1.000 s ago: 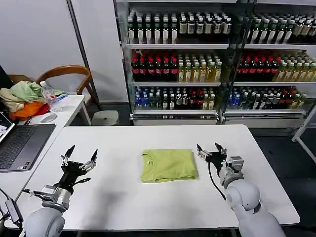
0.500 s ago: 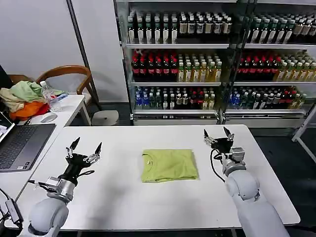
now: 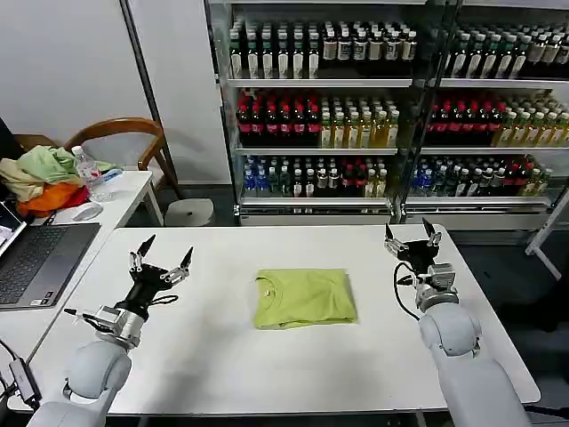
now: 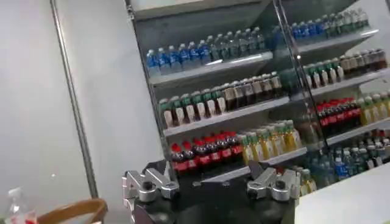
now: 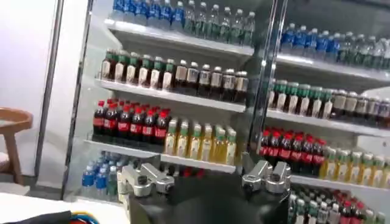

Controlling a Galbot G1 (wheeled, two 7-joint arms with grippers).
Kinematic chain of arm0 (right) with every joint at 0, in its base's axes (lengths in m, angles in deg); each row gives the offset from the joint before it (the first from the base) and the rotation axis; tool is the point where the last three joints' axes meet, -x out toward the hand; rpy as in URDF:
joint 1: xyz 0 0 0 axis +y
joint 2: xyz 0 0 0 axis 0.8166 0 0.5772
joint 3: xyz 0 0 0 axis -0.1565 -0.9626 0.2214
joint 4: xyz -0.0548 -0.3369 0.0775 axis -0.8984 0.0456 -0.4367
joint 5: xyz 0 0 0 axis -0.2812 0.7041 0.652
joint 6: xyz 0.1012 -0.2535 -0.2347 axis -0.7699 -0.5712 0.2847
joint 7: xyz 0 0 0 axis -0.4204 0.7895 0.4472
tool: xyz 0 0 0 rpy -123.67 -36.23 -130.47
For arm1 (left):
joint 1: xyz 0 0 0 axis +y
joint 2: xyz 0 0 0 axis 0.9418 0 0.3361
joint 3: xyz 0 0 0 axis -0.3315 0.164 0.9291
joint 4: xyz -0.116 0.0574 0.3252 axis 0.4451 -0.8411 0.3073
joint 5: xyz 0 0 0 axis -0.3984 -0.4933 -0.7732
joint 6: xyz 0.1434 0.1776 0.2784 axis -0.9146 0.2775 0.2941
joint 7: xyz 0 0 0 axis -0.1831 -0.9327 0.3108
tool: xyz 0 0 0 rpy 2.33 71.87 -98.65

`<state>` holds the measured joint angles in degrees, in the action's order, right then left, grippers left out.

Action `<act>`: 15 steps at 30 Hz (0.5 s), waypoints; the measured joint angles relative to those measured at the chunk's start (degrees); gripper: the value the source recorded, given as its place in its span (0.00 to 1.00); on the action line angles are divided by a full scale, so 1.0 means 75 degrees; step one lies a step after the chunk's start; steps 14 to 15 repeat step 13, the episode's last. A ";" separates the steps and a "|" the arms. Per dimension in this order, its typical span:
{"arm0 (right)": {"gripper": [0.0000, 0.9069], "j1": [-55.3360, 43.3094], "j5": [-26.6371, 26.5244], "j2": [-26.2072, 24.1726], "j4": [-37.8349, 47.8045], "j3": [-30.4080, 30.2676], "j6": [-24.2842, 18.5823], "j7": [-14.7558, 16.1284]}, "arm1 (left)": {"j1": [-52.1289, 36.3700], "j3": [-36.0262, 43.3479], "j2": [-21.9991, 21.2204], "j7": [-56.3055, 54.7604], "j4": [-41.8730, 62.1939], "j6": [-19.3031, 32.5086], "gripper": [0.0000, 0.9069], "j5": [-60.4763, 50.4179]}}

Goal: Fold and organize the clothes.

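From the head camera, a lime yellow-green T-shirt (image 3: 304,298) is lying folded into a soft, slightly rumpled rectangle, round neck turned toward the left gripper (image 3: 162,253), between the two grippers and well apart from each. The left gripper is hovering above the white table (image 3: 267,374) with its dark, pointed fingers spread apart and holding nothing. The right gripper (image 3: 410,235) is hanging near the table's far right corner, fingers likewise parted and empty. Both smooth grey arms are reaching in from the near edge. Beyond the left gripper, a side desk is carrying a laptop (image 3: 36,262), a clear plastic bottle (image 3: 89,173) and a heap of garments (image 3: 40,178), with a curved wooden chair (image 3: 124,133) behind. Glass-fronted coolers (image 3: 382,107) stocked with bottled drinks are lining the back wall.

In the left wrist view, the left gripper's metal finger bases (image 4: 146,185) are standing apart, pointing at the drink shelves (image 4: 244,91).

In the right wrist view, the right gripper's finger bases (image 5: 144,178) are also standing apart, facing rows of bottles (image 5: 177,76).
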<state>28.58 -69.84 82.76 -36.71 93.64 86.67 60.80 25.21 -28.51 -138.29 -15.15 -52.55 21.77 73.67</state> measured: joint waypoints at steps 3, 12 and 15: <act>1.00 0.0026 0.0132 0.0030 0.0020 0.0029 -0.0095 0.0011 | -0.0105 0.0055 -0.0012 0.0016 0.0124 0.0124 1.00 -0.0066; 1.00 0.0108 0.0461 0.0084 0.0068 0.0168 -0.0231 -0.0022 | -0.0307 0.0113 -0.0024 0.0099 0.0340 0.0442 1.00 -0.0131; 1.00 0.0128 0.0501 0.0094 0.0067 0.0175 -0.0246 -0.0014 | -0.0327 0.0136 -0.0024 0.0097 0.0352 0.0465 1.00 -0.0160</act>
